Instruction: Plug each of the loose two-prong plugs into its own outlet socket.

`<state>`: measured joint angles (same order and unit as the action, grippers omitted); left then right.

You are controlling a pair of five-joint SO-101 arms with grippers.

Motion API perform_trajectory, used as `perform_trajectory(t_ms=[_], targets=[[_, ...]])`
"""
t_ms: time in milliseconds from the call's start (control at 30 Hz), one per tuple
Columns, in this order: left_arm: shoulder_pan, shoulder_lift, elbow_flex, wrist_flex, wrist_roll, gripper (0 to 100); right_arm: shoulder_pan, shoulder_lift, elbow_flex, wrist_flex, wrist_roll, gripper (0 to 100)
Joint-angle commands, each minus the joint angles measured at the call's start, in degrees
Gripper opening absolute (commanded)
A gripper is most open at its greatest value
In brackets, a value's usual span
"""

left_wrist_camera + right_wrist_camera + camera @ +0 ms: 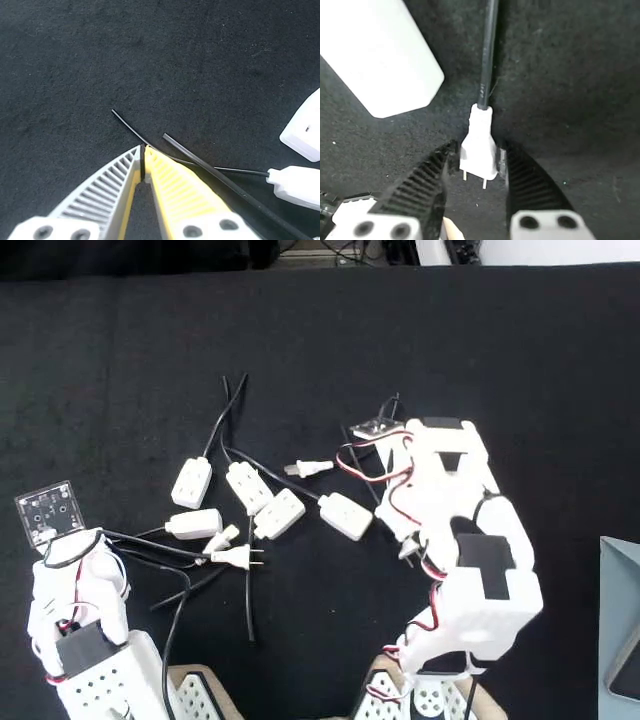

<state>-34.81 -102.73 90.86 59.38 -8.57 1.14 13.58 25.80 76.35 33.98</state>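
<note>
right gripper (476, 159): low over the cloth, right of the socket cluster; its 2 black fingers (437, 172) are clamped on the sides of a plug.
plug (479, 150): white, 2 prongs, held between the fingers with the prongs toward the wrist camera; its black cord (487, 55) runs straight away from the gripper.
near socket (380, 62): white block lying flat just beside that cord, apart from the plug; in the high view it is the rightmost block (345, 515).
left gripper (143, 151): low over the cloth at the table's left front; grey and yellow fingers (175, 185) are together at the tips, which sit over a thin cord (127, 125); cannot tell whether it is pinched.
other sockets (248, 487): 4 white blocks close together mid-table, left of the near socket.
back plug (308, 469): loose on the cloth, just behind the near socket, in no socket.
front plug (237, 558): loose in front of the cluster, prongs pointing right, in no socket.
table (520, 360): covered in black cloth.
</note>
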Motion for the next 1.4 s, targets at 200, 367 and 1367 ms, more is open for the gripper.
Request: perform_trajectory(t_ms=[200,367,1367], targets=[[-0.3,-0.3,-0.4,-1.1,-0.4,3,-3.3,1.5,-0.4,-0.4,0.2,1.5],[-0.3,-0.3,-0.4,-1.1,-0.4,3,-3.5,1.4,-0.8,-0.3,0.4,1.1],[-0.2,-0.3,-0.4,-1.1,-0.4,3,-2.5,-6.2,-2.7,0.0,3.8,9.2]])
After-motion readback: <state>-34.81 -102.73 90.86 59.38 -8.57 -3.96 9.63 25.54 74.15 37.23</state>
